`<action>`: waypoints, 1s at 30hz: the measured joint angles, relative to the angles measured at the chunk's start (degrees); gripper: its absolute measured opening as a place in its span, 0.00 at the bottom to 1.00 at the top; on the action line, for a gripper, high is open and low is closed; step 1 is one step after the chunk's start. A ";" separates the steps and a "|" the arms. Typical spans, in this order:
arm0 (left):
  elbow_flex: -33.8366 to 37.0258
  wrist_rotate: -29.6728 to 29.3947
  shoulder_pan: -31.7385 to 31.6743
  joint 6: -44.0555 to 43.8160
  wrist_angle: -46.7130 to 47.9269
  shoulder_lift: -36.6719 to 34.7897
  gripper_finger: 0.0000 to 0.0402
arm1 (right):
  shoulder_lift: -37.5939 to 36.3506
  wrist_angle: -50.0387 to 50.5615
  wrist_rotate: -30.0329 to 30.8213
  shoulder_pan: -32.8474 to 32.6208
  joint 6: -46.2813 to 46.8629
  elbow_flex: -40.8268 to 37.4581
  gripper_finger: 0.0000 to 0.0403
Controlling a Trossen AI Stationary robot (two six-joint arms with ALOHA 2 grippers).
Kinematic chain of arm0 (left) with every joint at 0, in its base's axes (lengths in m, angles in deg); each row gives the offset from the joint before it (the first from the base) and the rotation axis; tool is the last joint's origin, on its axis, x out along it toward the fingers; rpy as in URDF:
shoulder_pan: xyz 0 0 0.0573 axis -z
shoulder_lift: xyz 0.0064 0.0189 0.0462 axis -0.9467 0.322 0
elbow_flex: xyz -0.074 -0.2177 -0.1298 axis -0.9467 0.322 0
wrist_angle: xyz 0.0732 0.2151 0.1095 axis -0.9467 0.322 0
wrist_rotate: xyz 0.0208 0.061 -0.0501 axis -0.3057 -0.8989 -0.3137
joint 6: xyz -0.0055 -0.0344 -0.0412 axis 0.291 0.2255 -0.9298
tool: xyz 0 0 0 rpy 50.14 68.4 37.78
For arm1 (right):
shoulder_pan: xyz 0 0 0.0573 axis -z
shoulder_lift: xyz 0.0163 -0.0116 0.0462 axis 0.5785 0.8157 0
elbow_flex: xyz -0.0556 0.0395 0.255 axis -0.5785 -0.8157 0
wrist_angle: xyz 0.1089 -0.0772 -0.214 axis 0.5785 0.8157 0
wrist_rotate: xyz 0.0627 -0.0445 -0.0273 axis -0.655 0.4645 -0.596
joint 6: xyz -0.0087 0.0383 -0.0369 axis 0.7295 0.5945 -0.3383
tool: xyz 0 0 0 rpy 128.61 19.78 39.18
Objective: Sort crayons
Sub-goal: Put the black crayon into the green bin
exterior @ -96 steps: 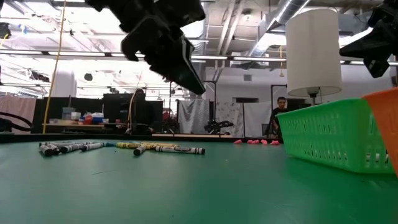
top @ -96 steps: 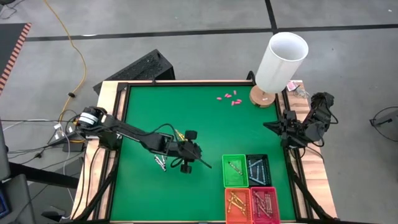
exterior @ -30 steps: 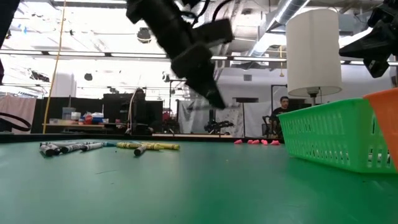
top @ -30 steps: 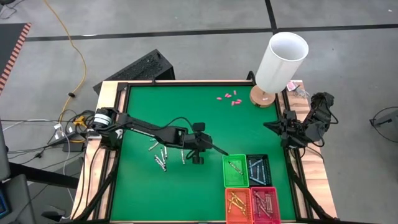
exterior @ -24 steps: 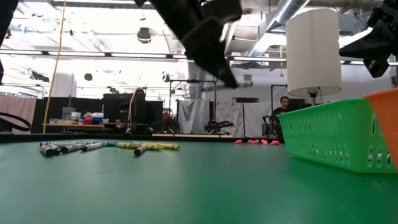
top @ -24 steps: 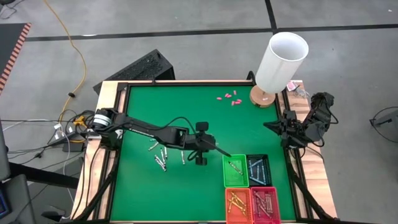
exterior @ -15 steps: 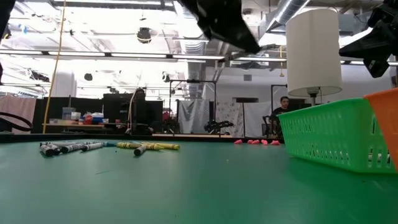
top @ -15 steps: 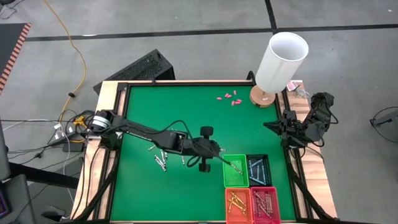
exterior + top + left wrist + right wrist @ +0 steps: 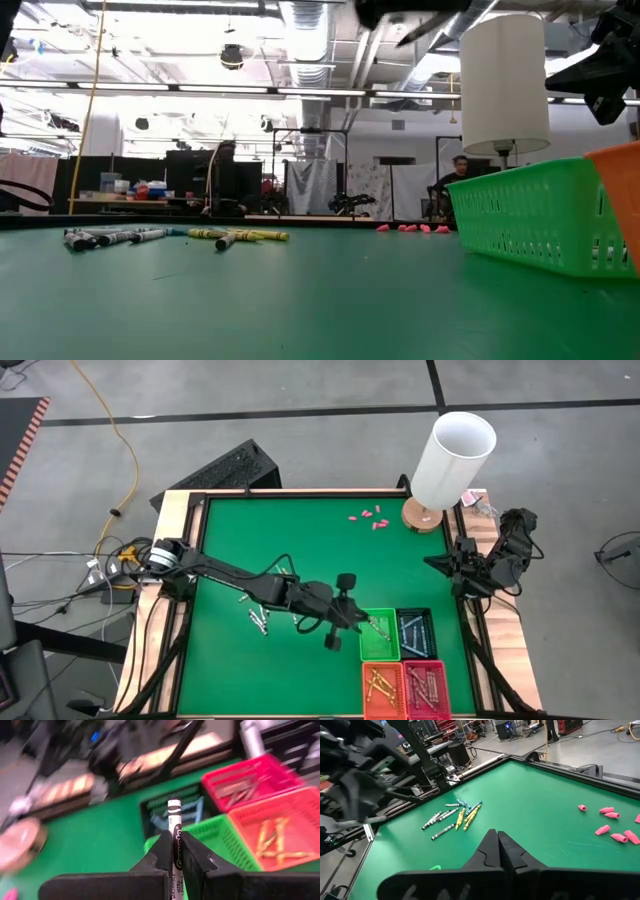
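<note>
We see the left gripper clamped on a thin white paper-wrapped crayon at the green mesh plastic basket's nine-o'clock edge, while the right gripper, fingers pressed together, waits at the green table's three-o'clock rim.

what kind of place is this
Probably a robotics lab or workshop. A green table holds loose crayons and sorting baskets; behind it, the low view shows exposed ceiling ducts, equipment racks and a person at a desk.
</note>
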 joint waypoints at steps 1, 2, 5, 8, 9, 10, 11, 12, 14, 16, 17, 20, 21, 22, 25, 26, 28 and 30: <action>-0.07 1.98 0.00 1.23 -1.91 0.61 0.01 | -0.02 0.00 0.00 0.00 0.00 0.00 0.00; -0.09 3.50 0.00 2.56 -3.59 1.03 0.01 | -0.02 -0.04 0.01 0.00 0.00 0.00 0.00; -0.07 7.06 0.02 6.03 -8.75 3.37 0.01 | 0.00 -0.07 0.01 0.00 0.00 0.00 0.00; -0.07 8.24 0.01 7.53 -12.93 5.99 0.01 | -0.02 -0.04 0.02 0.00 0.00 0.00 0.00; -0.07 8.43 -0.10 7.66 -14.12 6.97 0.01 | 0.00 0.02 0.00 0.00 0.00 -0.02 0.00; -0.07 8.51 -0.22 7.86 -14.56 7.65 0.01 | 0.00 0.05 0.00 0.00 0.00 -0.01 0.00; -0.07 8.80 -0.40 8.24 -14.75 8.46 0.01 | -0.02 0.00 0.00 0.00 0.00 0.00 0.00; -0.07 9.27 -0.55 8.59 -15.90 9.29 0.01 | -0.02 0.00 0.00 0.00 0.00 0.00 0.00; -0.07 10.12 -0.81 8.96 -16.73 10.47 0.01 | 0.00 0.02 0.00 0.00 0.00 0.00 0.00; -0.42 11.38 -1.20 9.76 -17.69 11.92 0.01 | -0.02 -0.02 0.02 0.00 0.00 -0.01 0.00; -0.58 11.77 -1.39 10.37 -17.68 12.45 0.01 | 0.00 0.05 0.00 0.00 0.00 -0.02 0.00; -1.52 13.35 -1.92 12.54 -17.41 14.15 0.01 | 0.00 -0.02 0.02 0.00 0.00 -0.02 0.00; -1.86 13.89 -2.04 13.47 -17.32 14.57 0.01 | -0.01 0.03 0.00 0.00 0.00 -0.02 0.00; -2.22 14.51 -2.20 14.16 -16.85 14.81 0.01 | 0.00 0.00 0.02 0.00 0.00 -0.02 0.00; -2.60 15.55 -2.56 15.41 -16.95 15.49 0.01 | 0.00 0.03 0.01 0.00 0.00 -0.02 0.00; -2.67 15.48 -2.60 15.41 -17.30 15.72 0.01 | 0.00 -0.04 0.02 0.00 0.00 -0.02 0.00; -2.54 15.53 -2.64 15.47 -16.60 15.96 0.03 | 0.00 0.05 0.02 0.00 0.00 -0.02 0.00; -2.54 15.56 -2.69 16.03 -16.51 15.97 0.06 | 0.00 0.03 0.02 0.00 0.00 -0.02 0.00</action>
